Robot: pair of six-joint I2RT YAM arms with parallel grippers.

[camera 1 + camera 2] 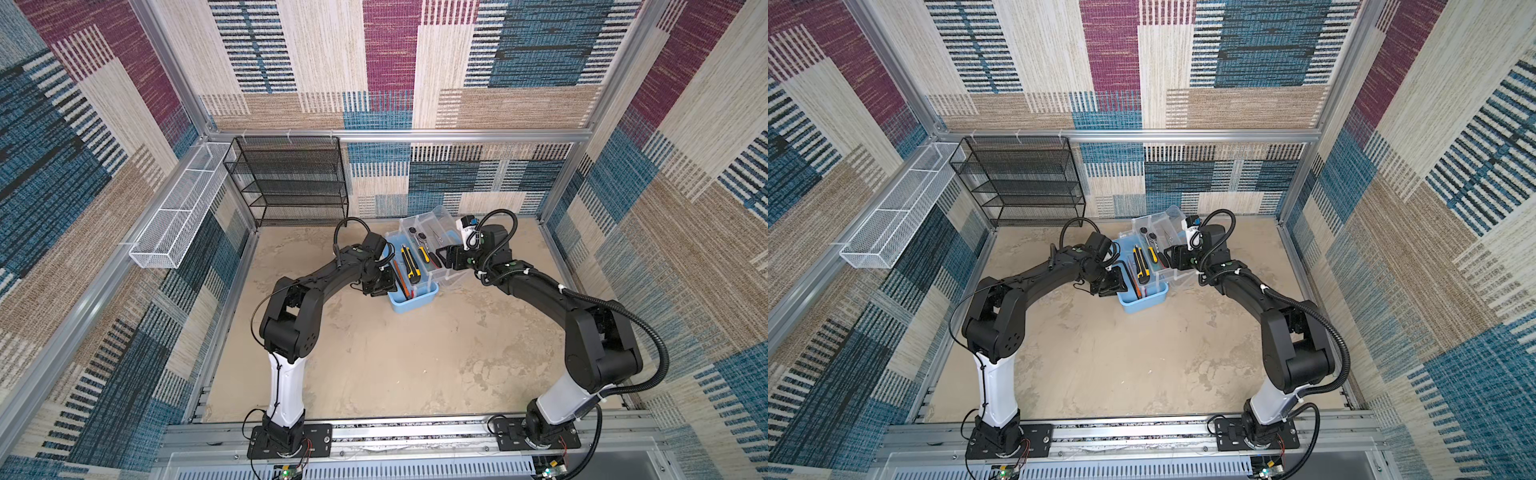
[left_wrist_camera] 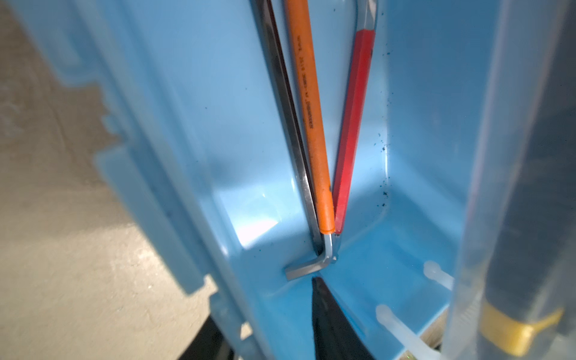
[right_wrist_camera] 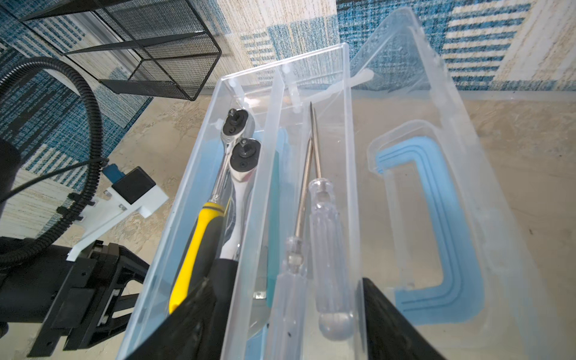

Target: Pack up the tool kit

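Note:
The light-blue tool kit case stands open at mid-table, in both top views. My left gripper is part open astride the case's left wall, one finger inside and one outside. Hex keys with orange and red sleeves lie on the case floor. Two utility knives rest above them. The transparent tray holds two ratchets and two clear-handled screwdrivers. My right gripper grips the tray's near end across the screwdriver compartment. The clear lid with its blue handle lies open beyond.
A black wire-mesh rack stands against the back wall at the left. A long white mesh basket hangs on the left rail. Bare sandy table surface stretches in front of the case, between the two arm bases.

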